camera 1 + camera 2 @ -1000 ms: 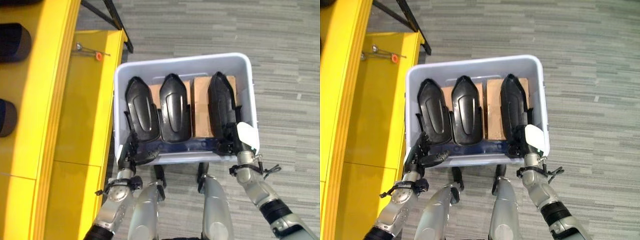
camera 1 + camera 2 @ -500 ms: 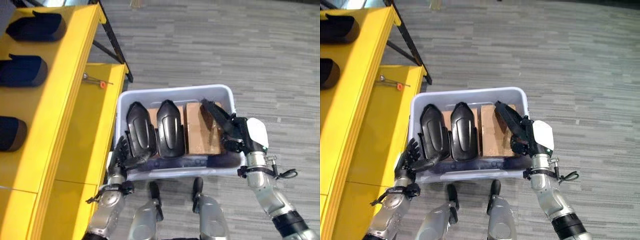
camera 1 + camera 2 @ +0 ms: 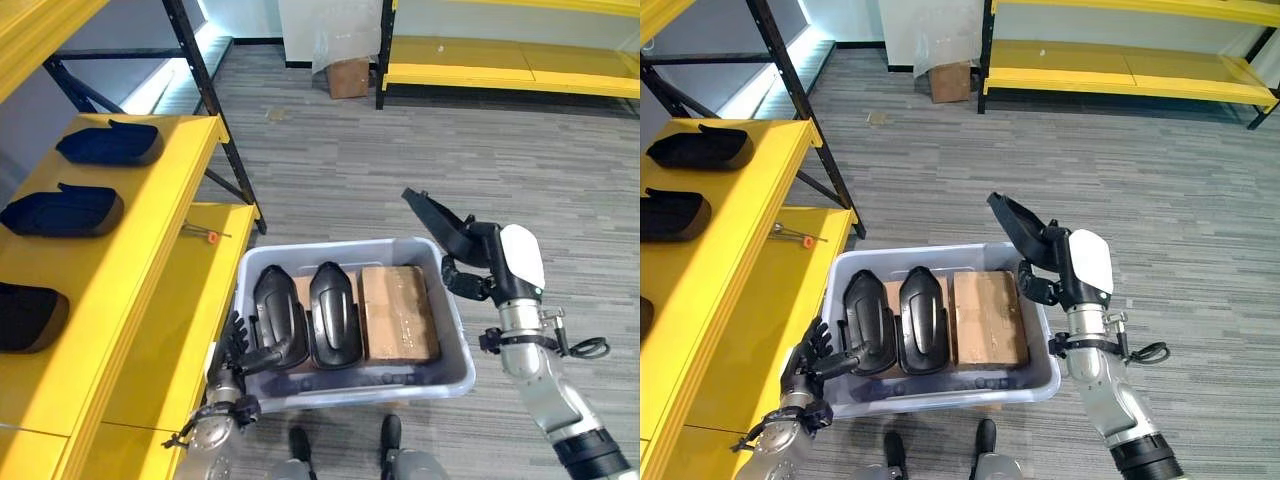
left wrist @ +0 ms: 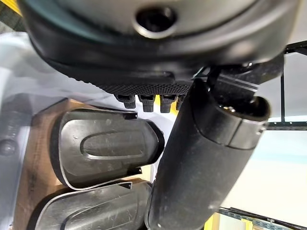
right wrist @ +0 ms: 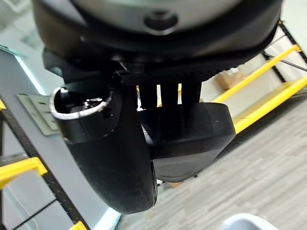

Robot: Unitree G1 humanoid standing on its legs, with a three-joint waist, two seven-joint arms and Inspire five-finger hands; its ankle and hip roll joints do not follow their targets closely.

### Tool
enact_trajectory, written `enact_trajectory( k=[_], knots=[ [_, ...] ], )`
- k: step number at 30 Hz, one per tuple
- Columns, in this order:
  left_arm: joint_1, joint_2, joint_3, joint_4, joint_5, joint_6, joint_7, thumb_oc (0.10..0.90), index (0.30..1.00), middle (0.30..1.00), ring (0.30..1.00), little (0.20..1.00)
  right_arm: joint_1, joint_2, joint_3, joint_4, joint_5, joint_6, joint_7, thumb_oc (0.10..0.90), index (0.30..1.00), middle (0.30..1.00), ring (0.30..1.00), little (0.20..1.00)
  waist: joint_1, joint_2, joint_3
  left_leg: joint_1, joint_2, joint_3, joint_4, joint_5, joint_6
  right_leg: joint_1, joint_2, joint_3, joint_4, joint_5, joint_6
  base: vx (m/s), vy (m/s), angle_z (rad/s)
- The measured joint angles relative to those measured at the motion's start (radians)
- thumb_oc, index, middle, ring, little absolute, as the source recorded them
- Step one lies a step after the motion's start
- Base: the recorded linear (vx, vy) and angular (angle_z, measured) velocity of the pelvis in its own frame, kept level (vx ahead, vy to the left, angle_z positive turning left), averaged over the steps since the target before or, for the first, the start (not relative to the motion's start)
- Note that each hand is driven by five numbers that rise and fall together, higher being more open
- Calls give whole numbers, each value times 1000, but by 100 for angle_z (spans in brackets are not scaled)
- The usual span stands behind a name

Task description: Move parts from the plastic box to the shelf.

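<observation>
Part (image 3: 440, 222) now lifted clear of box (image 3: 455, 330), R robot hand (image 3: 478, 272) gripping; L robot hand (image 3: 238, 343) open.

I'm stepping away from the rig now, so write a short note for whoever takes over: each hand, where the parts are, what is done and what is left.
Right hand: shut on a black part, held up above the plastic box.
Left hand: open, fingers spread at the box's near left corner, beside the leftmost part in the box.
In the box: two black parts side by side, plus a cardboard block.
Done: three black parts lie on the yellow shelf.
Left: shelve the held part, then the two in the box.
</observation>
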Motion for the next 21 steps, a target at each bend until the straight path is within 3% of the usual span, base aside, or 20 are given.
enact_trajectory(
  k=[8,17,21],
  knots=[
    [19,-38,3,0,0,11,1,900,1000,1000,1000,1000,1,-36,0,-67,-20,-4,18,400,300,300,300,300,22,28,-27,15,0,-8,3,-1,-1,24,1,-3,-7,-1,1,18,-53,3],
    [35,-40,5,0,-4,12,4,900,1000,1000,1000,1000,-33,-81,3,-78,-38,-7,20,400,300,300,300,300,45,27,-29,-5,18,-64,42,-20,-8,49,15,-49,5,-15,-12,0,-141,17],
    [71,-41,12,-2,-6,12,5,900,1000,1000,1000,1000,-130,-55,62,-76,-35,-9,18,400,300,300,300,300,78,22,-30,-30,48,-101,59,-9,-40,60,50,-79,5,-24,-26,-78,-150,21]
  ],
)
